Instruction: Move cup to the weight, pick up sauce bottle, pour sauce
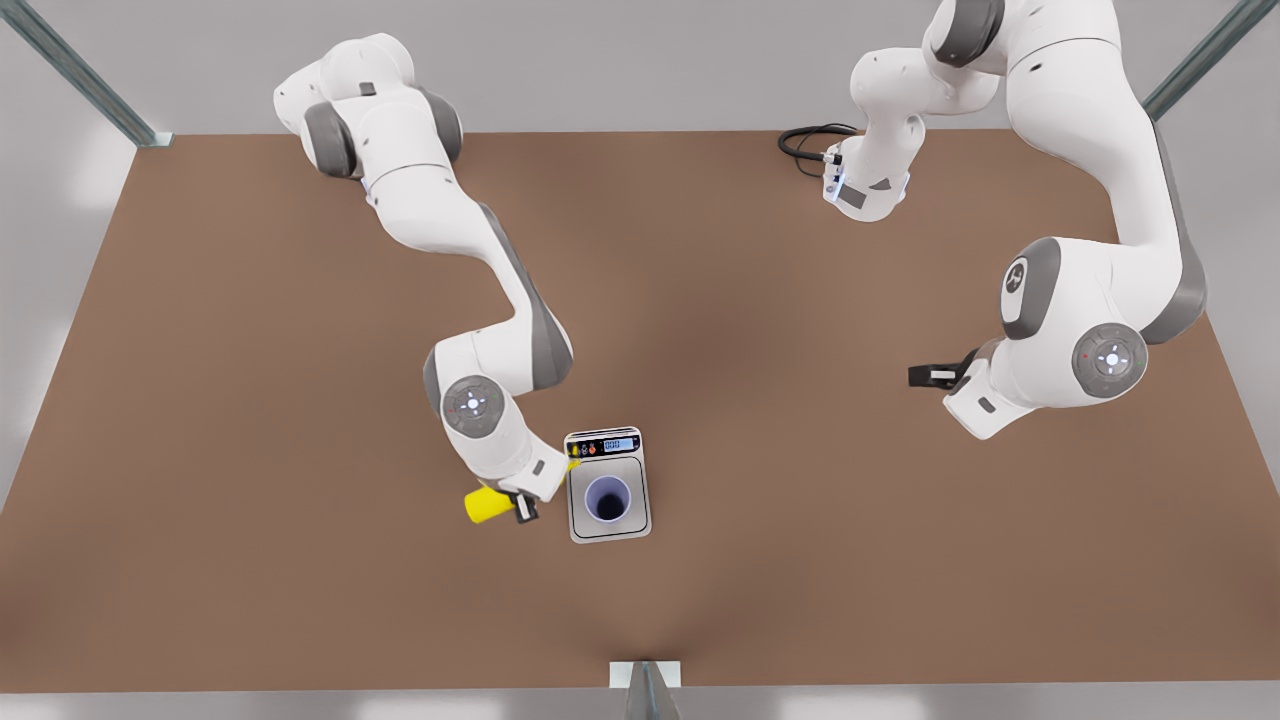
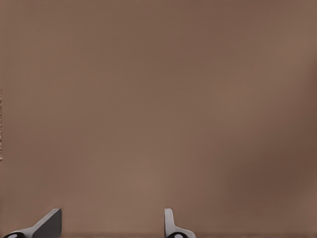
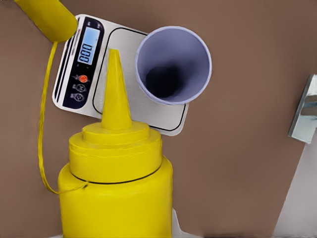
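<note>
On the brown desk (image 1: 300, 450) a small flat kitchen scale (image 1: 607, 485), with a silver-grey plate, white rim and black display panel, lies near the middle of the front view. The plain lavender-purple cup (image 1: 607, 498) stands upright on the plate, its dark inside open to the camera. Just beside the scale, on the front view's left, the right gripper (image 1: 528, 497) is closed around the bright yellow squeeze bottle (image 1: 487, 504), which it holds tilted. In the right wrist view the bottle's pointed nozzle (image 3: 115, 89) aims toward the scale's plate just beside the cup (image 3: 173, 64), with its tethered yellow cap (image 3: 47, 19) over the display panel. The left gripper (image 1: 925, 376) waits well apart toward the front view's right, its fingers (image 2: 49, 224) spread wide over bare desk.
</note>
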### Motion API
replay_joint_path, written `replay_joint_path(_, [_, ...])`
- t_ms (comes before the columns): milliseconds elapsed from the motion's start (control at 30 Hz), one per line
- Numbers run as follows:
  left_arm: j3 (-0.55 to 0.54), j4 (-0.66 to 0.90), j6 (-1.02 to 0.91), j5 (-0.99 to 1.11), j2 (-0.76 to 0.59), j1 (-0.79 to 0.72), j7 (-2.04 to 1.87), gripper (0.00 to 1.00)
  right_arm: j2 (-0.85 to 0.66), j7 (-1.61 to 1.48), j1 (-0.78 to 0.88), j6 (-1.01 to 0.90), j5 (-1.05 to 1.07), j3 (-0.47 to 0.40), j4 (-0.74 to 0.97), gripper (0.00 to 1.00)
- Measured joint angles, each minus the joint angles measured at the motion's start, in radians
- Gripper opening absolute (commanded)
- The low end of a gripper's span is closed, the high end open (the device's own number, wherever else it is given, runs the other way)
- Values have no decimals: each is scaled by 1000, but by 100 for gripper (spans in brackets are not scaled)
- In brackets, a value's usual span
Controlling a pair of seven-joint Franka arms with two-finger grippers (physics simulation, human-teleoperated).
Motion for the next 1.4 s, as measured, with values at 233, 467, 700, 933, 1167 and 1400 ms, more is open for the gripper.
replay_joint_path(233, [-1, 0, -1, 0, 1, -5, 7, 100, 21, 213, 44, 62, -24, -17, -1, 54])
replay_joint_path(467, [-2, 0, -1, 1, 0, -8, 11, 100, 45, 412, 78, 117, -134, -31, -3, 54])
replay_joint_path(700, [-3, 0, -1, 0, 1, -9, 14, 100, 69, 561, 96, 151, -296, -31, -9, 54])
replay_joint_path(933, [-3, 0, 0, 1, 13, -10, 15, 100, 96, 661, 124, 164, -406, -31, -13, 54])
replay_joint_path(1167, [-3, 0, 0, 1, 15, -11, 14, 100, 89, 725, 157, 162, -482, -27, -33, 54])
replay_joint_path(1400, [-3, 0, 0, 0, 17, -11, 14, 100, 89, 748, 157, 156, -506, -26, -41, 54])
